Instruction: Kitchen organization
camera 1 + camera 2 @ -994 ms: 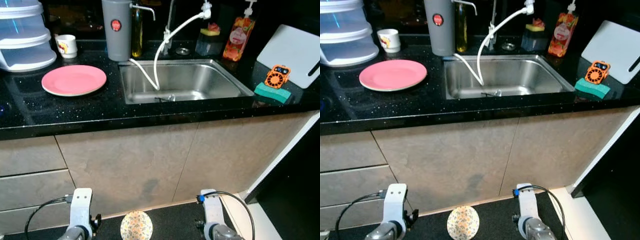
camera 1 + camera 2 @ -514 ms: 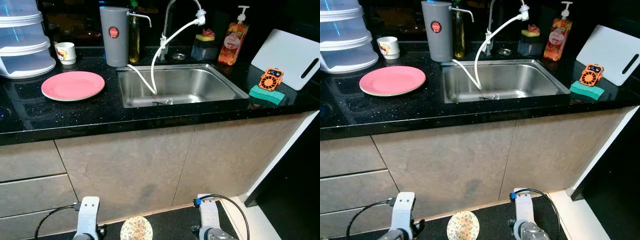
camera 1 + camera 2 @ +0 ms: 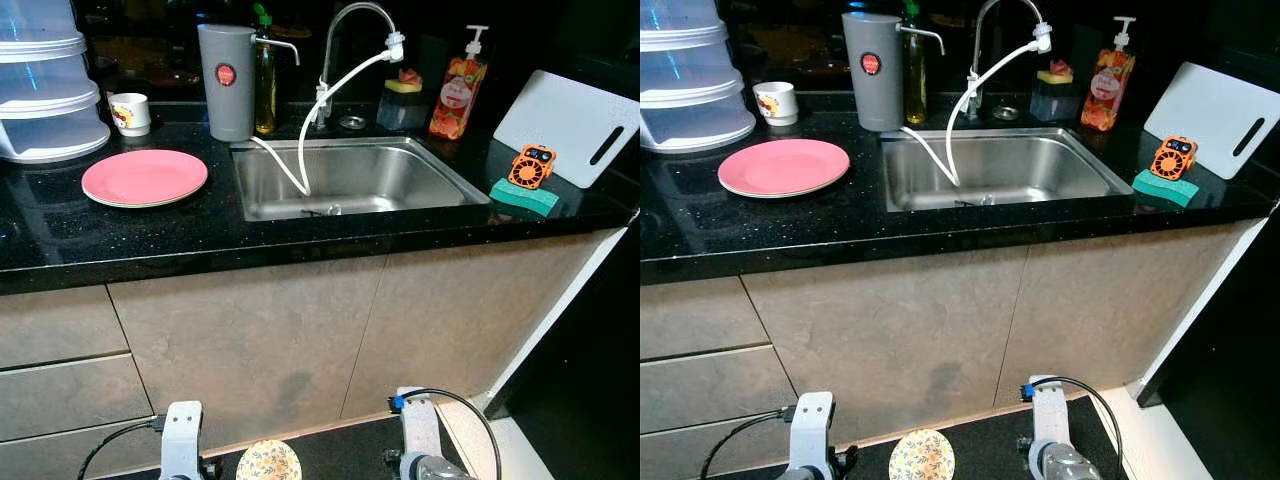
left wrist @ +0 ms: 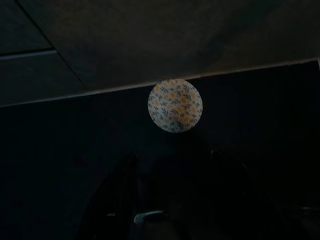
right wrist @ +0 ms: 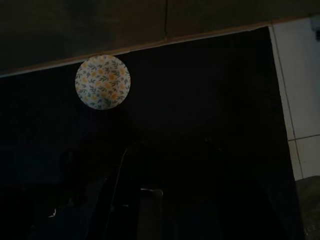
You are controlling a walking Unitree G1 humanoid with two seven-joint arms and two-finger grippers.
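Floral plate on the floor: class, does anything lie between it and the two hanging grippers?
Nothing visible does. The floral plate lies alone on the dark floor mat by the cabinet base, with bare mat between it and each gripper's dim black fingers.

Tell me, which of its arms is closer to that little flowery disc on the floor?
Left, narrowly. The left arm hangs just beside the flowery disc; the right arm hangs farther off on its other side.

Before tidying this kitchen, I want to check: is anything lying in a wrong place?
Yes. A small floral plate lies on the dark floor in front of the cabinets, below the sink, while the pink plate sits properly on the counter.
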